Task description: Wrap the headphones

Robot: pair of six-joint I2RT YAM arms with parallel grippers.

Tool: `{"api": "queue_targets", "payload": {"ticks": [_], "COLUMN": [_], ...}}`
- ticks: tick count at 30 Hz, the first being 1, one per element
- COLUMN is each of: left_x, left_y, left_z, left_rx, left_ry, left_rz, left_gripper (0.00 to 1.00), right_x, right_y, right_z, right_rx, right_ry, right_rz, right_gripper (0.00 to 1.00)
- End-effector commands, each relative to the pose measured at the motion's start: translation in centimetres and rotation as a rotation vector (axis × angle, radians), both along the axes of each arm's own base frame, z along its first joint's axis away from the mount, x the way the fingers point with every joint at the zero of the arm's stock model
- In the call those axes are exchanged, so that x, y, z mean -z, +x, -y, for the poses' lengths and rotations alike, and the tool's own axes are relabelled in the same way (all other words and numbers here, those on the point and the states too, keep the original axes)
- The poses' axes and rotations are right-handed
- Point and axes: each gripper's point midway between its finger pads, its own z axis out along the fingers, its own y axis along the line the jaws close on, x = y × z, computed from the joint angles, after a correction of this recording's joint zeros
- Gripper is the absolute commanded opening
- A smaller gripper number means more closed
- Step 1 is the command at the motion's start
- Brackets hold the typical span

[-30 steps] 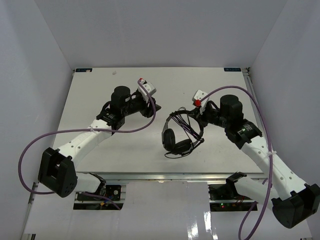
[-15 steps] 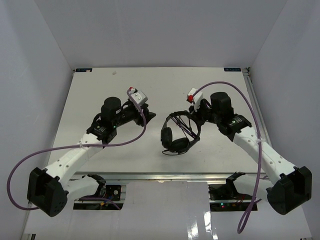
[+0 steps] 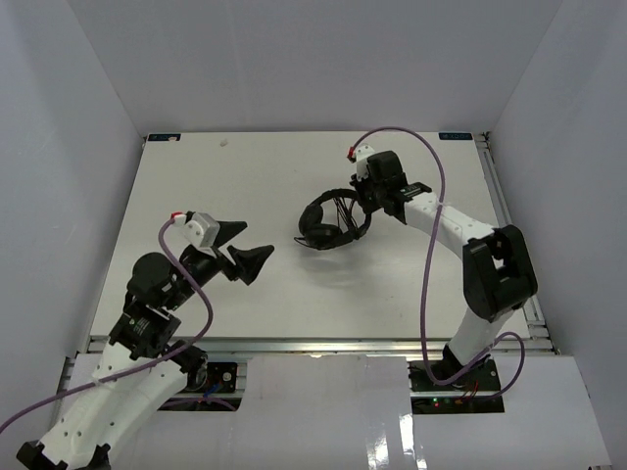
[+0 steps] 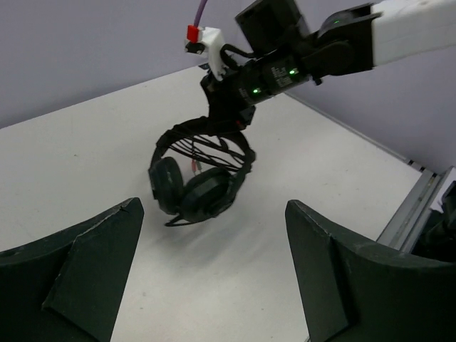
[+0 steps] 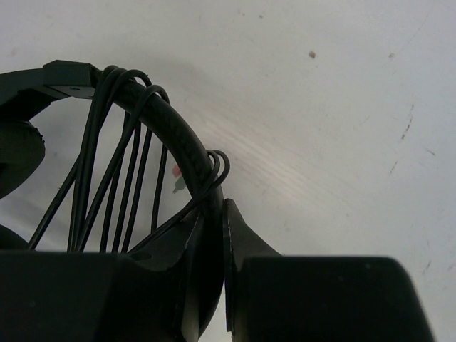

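Observation:
The black headphones (image 3: 321, 224) hang near the middle of the table, with the thin cord wound in several loops across the arched headband (image 5: 174, 128). My right gripper (image 3: 358, 199) is shut on the headband; in the right wrist view its fingertips (image 5: 239, 231) pinch the band from both sides. From the left wrist view the headphones (image 4: 196, 187) dangle below that gripper, earcups low over the table. My left gripper (image 3: 243, 249) stands wide open and empty at the near left, well apart from the headphones, with its two fingers (image 4: 85, 274) framing bare table.
The white table (image 3: 196, 186) is boxed in by grey walls on three sides. A metal rail (image 4: 417, 210) runs along its right edge. Purple robot cables (image 3: 431, 245) loop over both arms.
My left gripper let go, opened wide and drew back to the near left. The right arm carried the headphones toward the far side of the table.

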Motion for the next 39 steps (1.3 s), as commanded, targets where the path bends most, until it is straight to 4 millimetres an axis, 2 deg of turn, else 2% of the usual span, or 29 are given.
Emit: {"api": "queue_targets", "payload": {"ticks": [1, 3, 7, 10, 17, 19, 24, 25, 28, 30, 33, 39], "left_x": [2.1, 2.9, 3.7, 4.3, 5.3, 5.4, 5.7, 5.7, 5.7, 5.7, 5.8, 5.4], "left_y": [-1.6, -2.2, -2.9, -3.2, -3.4, -3.4, -3.4, -3.4, -3.5, -3.5, -3.6, -3.8], "left_z": [-1.1, -1.5, -2.3, -2.7, -2.8, -2.7, -2.7, -2.6, -2.6, -2.6, -2.6, -2.8], "left_rx": [-0.032, -0.042, -0.063, -0.075, -0.076, -0.074, -0.071, -0.07, -0.068, -0.067, -0.065, -0.065], "left_ry": [-0.087, -0.096, -0.114, -0.118, -0.125, -0.126, -0.121, -0.12, -0.121, -0.122, -0.121, -0.125], "left_rz": [-0.121, -0.135, -0.146, -0.157, -0.175, -0.176, -0.181, -0.182, -0.182, -0.182, -0.182, -0.173], "left_gripper": [0.94, 0.97, 0.98, 0.98, 0.98, 0.98, 0.98, 0.98, 0.98, 0.98, 0.98, 0.98], "right_x": [-1.9, -0.2, 2.0, 2.8, 5.5, 6.2, 7.5, 7.6, 7.3, 6.8, 5.9, 4.1], "right_y": [4.9, 5.9, 5.9, 6.5, 6.4, 6.2, 5.1, 4.9, 4.5, 4.4, 4.6, 4.3], "right_z": [-2.1, -2.3, -3.1, -3.2, -2.2, -1.8, -1.4, -1.3, -1.0, -0.7, -0.3, 2.0], "right_rx": [0.082, 0.081, 0.06, 0.072, 0.092, 0.092, 0.06, 0.054, 0.041, 0.041, 0.053, 0.113], "right_ry": [0.082, 0.058, 0.061, 0.043, -0.022, -0.039, -0.051, -0.053, -0.061, -0.066, -0.076, -0.123], "right_rz": [0.104, 0.098, 0.071, 0.084, 0.06, 0.05, 0.015, 0.01, 0.014, 0.021, 0.042, 0.059], "right_gripper": [0.08, 0.08, 0.08, 0.08, 0.08, 0.16, 0.55, 0.59, 0.77, 0.86, 0.89, 0.91]}}
